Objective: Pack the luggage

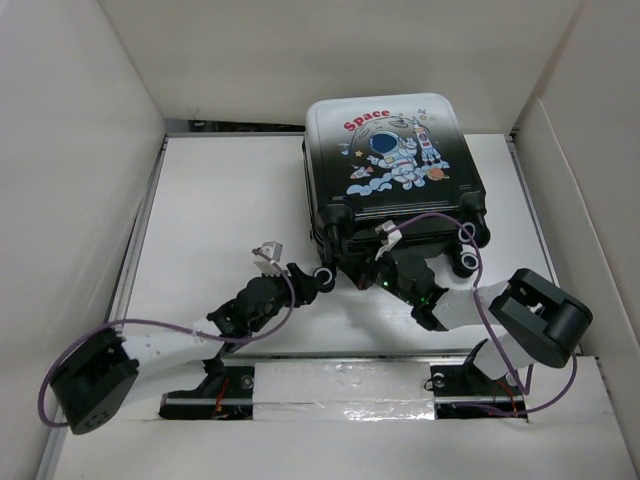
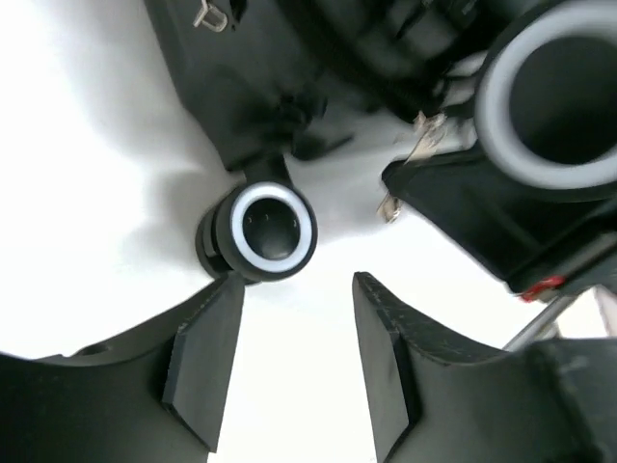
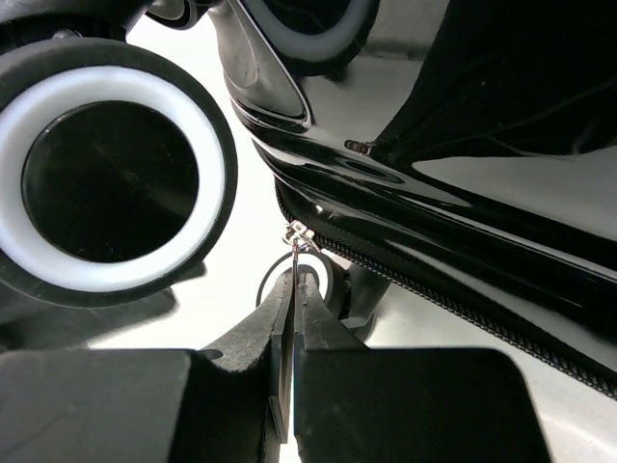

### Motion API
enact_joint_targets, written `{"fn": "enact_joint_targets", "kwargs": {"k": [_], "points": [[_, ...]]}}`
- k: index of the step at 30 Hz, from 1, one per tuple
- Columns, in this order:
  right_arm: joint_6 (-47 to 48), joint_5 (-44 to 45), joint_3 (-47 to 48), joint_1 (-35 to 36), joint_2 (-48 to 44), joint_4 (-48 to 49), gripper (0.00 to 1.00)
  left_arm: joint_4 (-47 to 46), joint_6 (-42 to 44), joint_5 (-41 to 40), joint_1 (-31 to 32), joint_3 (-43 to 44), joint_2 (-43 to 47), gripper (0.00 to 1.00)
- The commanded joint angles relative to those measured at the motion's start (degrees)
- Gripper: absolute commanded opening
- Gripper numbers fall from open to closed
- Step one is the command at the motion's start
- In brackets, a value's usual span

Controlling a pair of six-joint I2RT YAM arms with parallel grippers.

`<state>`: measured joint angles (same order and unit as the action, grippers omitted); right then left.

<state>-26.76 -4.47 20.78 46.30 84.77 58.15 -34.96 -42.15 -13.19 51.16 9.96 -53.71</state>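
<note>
My right jaws are pressed together on the small metal zipper pull [image 3: 300, 239] at the near edge of the luggage [image 1: 395, 160], between its wheels. My left jaws stand apart with nothing in them, low over the tabletop [image 1: 220, 200] just beside the case's left corner wheel [image 2: 272, 229].

The pull is a thin, slick tab pinched only at my tips. A tug off the line of the zipper track [image 3: 434, 292] would likely slide it free. The case may also skid, since my left jaws brace nothing, and they could nudge that wheel and turn it.

The luggage lies flat toward the far right of the tabletop, wheels toward me. Its glossy black-to-white shell faces up, showing an astronaut and red "Space". It looks shut, though I cannot tell whether the zip is fully run.
</note>
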Motion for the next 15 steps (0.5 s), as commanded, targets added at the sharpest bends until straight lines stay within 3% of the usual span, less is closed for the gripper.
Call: {"fn": "enact_joint_targets", "kwargs": {"k": [1, 2, 4, 6, 7, 12, 14, 15], "points": [[-1.1, -6.1, 1.7, 1.0, -1.1, -1.7, 0.00, -10.4, 2.6, 6.3, -1.0, 4.9, -6.4, 0.47], [-1.0, -5.6, 1.8, 1.0, -1.8, -4.2, 0.00, -12.0, 2.6, 7.3, -1.8, 5.2, -7.9, 0.47], [-0.6, -4.2, 2.4, 1.0, -4.2, -11.1, 0.35, -16.3, 2.4, 9.8, -3.1, 6.1, -11.3, 0.48], [0.9, -2.8, 3.0, 1.0, -7.8, -15.8, 0.61, -18.0, 3.4, 10.3, -3.8, 6.8, -14.4, 0.48], [1.2, -1.1, 2.8, 1.0, -9.2, -17.7, 0.66, -19.4, 3.8, 10.6, -3.8, 7.6, -15.3, 0.48], [2.2, 3.4, 0.2, 1.0, -18.8, -27.5, 0.67, -27.2, 4.6, 11.9, -3.8, 9.1, -21.8, 0.49], [2.3, 5.9, 0.0, 0.4, -24.3, -32.8, 0.62, -29.1, 4.6, 11.7, -3.8, 9.6, -23.7, 0.48], [2.9, 6.4, -0.3, 0.4, -26.1, -34.4, 0.55, -30.1, 4.7, 11.8, -3.8, 9.9, -25.5, 0.48]]}}
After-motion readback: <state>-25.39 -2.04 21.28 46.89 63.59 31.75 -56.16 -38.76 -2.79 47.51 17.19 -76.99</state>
